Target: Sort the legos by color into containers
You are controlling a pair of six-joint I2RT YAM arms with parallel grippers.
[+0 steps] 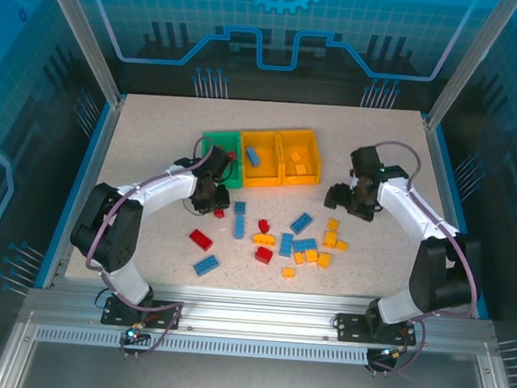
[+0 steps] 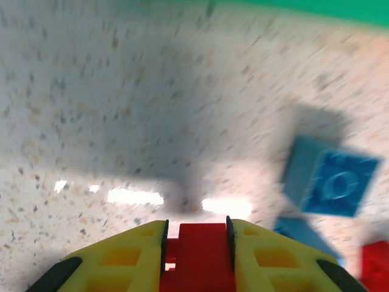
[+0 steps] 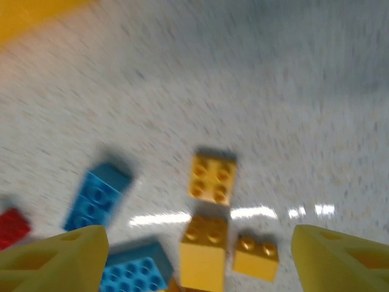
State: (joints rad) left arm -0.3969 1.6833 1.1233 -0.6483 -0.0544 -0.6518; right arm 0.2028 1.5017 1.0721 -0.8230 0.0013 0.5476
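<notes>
Red lego [image 2: 197, 255] pinched in left fingers [image 2: 121, 258]; green container [image 1: 219, 145] just up-frame; right fingers [image 3: 55, 255] spread above yellow legos [image 3: 213, 176].

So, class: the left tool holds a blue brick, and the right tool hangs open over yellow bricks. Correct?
Not quite. The left tool holds a red brick, not blue, as the left wrist view shows. The right tool does hang open over yellow bricks.

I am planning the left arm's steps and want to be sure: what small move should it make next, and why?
Probably lift up and carry toward the green bin. The left gripper is shut on a red brick low over the table, and the green bin holds a red piece, so red seems to belong there.
</notes>
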